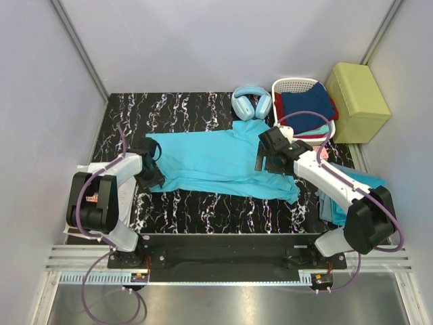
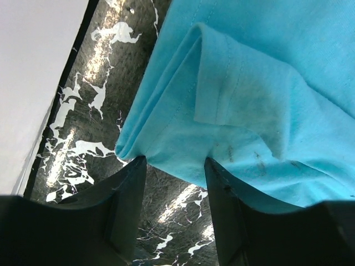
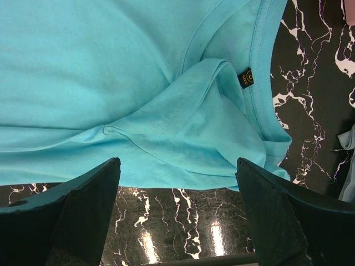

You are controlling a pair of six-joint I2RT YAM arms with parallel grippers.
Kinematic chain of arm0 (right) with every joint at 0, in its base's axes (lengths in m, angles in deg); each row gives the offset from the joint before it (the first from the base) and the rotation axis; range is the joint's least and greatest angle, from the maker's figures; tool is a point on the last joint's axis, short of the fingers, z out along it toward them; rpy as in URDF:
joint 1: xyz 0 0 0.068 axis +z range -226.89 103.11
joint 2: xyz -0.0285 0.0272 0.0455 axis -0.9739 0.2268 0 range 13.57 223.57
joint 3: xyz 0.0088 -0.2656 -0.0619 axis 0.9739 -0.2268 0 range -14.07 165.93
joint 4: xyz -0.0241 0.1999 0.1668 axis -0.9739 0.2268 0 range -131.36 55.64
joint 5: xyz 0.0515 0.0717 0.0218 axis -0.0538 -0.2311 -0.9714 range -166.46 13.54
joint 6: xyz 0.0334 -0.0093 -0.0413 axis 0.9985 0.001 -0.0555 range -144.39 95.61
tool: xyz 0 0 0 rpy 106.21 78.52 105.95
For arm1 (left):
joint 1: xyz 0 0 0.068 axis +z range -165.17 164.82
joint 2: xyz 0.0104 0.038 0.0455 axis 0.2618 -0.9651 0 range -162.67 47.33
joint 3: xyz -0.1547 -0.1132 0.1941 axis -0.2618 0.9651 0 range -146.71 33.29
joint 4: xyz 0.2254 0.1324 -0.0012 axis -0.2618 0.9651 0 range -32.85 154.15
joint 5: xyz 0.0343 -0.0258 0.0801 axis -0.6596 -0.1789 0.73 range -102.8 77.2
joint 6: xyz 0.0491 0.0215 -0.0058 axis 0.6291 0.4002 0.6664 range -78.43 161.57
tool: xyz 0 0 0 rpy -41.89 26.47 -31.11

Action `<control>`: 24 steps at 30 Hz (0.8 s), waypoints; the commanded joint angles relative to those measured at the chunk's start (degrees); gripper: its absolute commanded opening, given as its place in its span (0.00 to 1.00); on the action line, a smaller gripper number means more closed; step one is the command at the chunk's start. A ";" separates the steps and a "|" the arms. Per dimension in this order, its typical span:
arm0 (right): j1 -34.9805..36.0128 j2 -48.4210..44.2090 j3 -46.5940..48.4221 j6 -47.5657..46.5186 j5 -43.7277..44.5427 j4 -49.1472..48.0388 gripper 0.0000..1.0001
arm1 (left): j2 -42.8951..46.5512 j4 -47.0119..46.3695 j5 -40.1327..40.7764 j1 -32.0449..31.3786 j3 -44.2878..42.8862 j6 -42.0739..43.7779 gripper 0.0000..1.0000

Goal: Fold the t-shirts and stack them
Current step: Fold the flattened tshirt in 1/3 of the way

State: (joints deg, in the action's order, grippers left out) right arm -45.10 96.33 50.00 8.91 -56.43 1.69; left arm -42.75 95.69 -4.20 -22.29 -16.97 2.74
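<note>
Fingers apart, the left end effector [image 2: 173, 163] is hovering at a folded edge of the turquoise t-shirt [image 1: 216, 159] on the bench [image 1: 203, 108], the right end effector [image 3: 177, 163], likewise spread, near its collar [image 3: 266, 83].

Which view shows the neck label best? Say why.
Right wrist: the black neck label sits sharp inside the collar of the turquoise t-shirt. Top external shows the collar, label too small; left wrist shows only a folded edge.

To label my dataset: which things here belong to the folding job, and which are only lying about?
Job:
spread turquoise t-shirt
folded clothes in white basket
turquoise garment at right edge

Lying about:
blue headphones
yellow-green box
</note>
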 commanded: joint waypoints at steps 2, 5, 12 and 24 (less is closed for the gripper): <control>0.38 -2.43 -0.44 -0.60 1.76 -0.86 0.92 | -1.15 -1.10 -2.01 0.52 0.60 -0.72 0.44; 0.38 -2.78 -0.62 -0.69 1.94 -0.95 0.92 | -1.76 0.21 -2.01 0.52 0.69 -0.81 0.30; 0.38 -3.48 -1.06 -0.69 2.47 -0.95 0.92 | -0.45 4.60 -1.92 0.52 1.57 -2.04 0.00; 0.38 -1.99 0.08 -0.25 2.47 -1.30 0.93 | 8.07 19.81 -3.33 0.52 2.27 -3.18 0.00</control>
State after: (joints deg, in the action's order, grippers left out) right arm -45.10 94.64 49.22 8.84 -56.00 1.69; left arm -38.84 107.98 -6.23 -22.07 -15.06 0.23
